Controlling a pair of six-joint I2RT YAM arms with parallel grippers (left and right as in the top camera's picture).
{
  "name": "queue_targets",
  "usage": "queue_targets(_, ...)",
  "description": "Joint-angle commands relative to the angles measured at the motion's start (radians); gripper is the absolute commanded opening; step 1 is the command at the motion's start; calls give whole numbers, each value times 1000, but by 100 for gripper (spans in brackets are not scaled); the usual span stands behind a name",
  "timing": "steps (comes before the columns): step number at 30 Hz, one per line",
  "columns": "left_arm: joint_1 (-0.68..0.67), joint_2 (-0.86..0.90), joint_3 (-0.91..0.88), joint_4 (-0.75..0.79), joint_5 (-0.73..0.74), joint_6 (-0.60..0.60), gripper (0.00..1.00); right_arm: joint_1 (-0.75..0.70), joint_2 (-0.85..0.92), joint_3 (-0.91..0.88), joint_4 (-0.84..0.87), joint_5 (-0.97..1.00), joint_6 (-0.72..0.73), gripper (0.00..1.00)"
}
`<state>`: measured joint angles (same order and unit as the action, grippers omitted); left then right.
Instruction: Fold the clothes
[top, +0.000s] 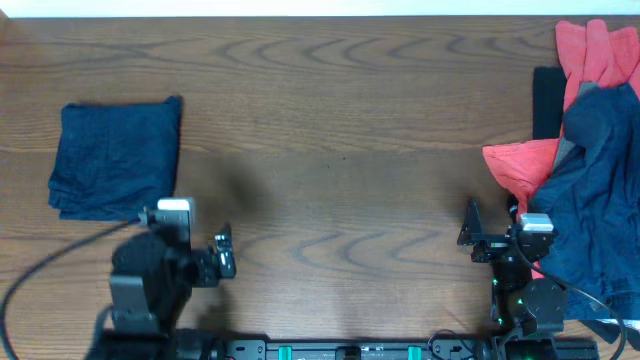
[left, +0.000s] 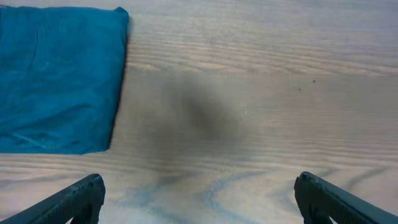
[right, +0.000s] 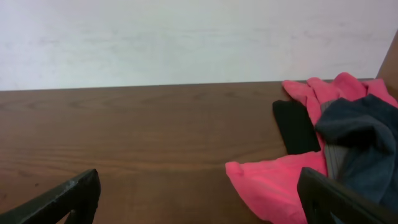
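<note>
Spreading across the whole overhead view, the wooden table (top: 340, 120) carries everything. At the right edge of the frame lies a loose pile of clothes (top: 590, 190), with a dark navy garment (top: 600, 210) draped over coral red ones (top: 520, 165), all crumpled and unfolded. In the upper left of the frame the navy shorts (top: 115, 158) lie folded into a neat square, flat on the wood. A flat black piece (top: 546, 100) sits against the pile's upper left side; it may be cloth, though the view is too dim to say. The left gripper (top: 225, 252) is at lower left, just below and right of the shorts, clear of them, its fingers spread wide with only bare wood between. The right gripper (top: 468, 228), at lower right just beside the coral edge of the pile, is likewise wide apart and holds nothing.
</note>
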<state>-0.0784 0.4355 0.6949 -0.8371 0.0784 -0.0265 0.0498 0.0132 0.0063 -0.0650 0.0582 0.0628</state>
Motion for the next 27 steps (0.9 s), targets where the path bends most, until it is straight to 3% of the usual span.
queue_targets(1, 6, -138, -139, 64, -20, 3, 98, -8, -1, -1, -6, -7, -12, 99)
queue_targets(9, 39, -397, -488, 510, -20, 3, 98, -8, -1, -1, -6, -7, -12, 99)
queue_targets(17, 45, -434, -692, 902, -128, 3, 98, -8, -1, -1, -5, -7, -12, 99)
queue_targets(22, 44, -434, -691, 764, -156, 3, 98, -8, -1, -1, -5, -7, -12, 99)
queue_targets(27, 44, -434, -691, 768, -128, 3, 98, -8, -1, -1, -6, -7, -12, 99)
